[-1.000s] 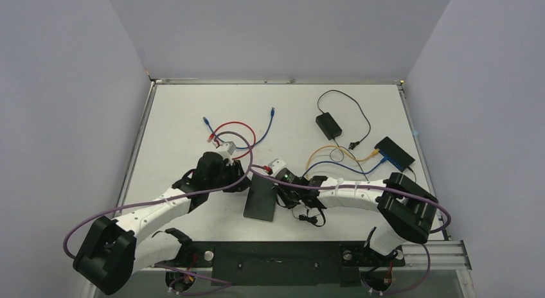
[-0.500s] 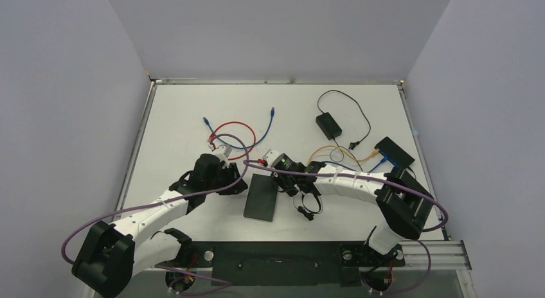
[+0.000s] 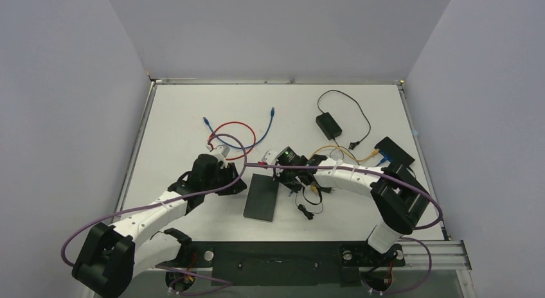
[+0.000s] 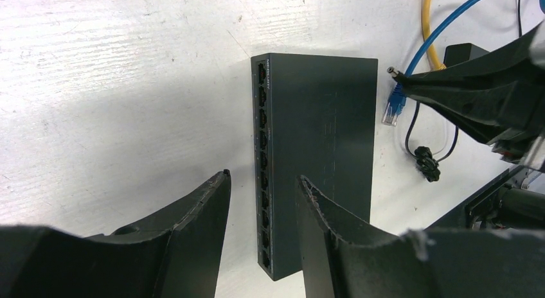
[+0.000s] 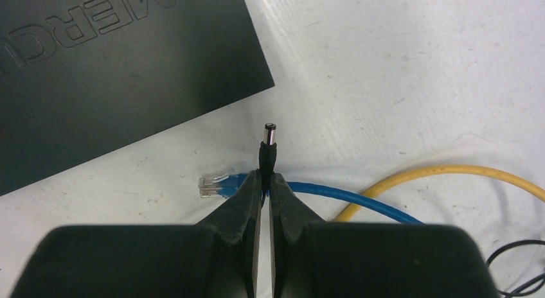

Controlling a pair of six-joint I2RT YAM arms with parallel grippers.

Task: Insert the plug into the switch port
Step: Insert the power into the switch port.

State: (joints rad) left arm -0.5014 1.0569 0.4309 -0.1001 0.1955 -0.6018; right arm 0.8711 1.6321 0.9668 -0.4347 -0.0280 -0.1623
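The black switch (image 3: 261, 197) lies flat on the table; its row of ports (image 4: 262, 137) runs along its left side in the left wrist view. My left gripper (image 3: 239, 186) is open and empty, low by the switch's near left edge, with its fingers (image 4: 199, 208) straddling the port side. My right gripper (image 3: 285, 176) is shut on a black barrel plug (image 5: 267, 147), whose metal tip points left, just off the switch's far right corner (image 5: 257, 79). The plug tip also shows in the left wrist view (image 4: 390, 71), clear of the switch.
A blue network cable with a clear plug (image 5: 215, 184) and a yellow cable (image 5: 450, 173) lie under my right gripper. A bundled black cord (image 3: 305, 209) lies right of the switch. A power adapter (image 3: 328, 125), a second black box (image 3: 394, 152) and red and blue cables (image 3: 234, 139) lie farther back.
My right gripper has carried the plug away from me, from beside the switch's right edge to its far right corner. The left arm has barely shifted.
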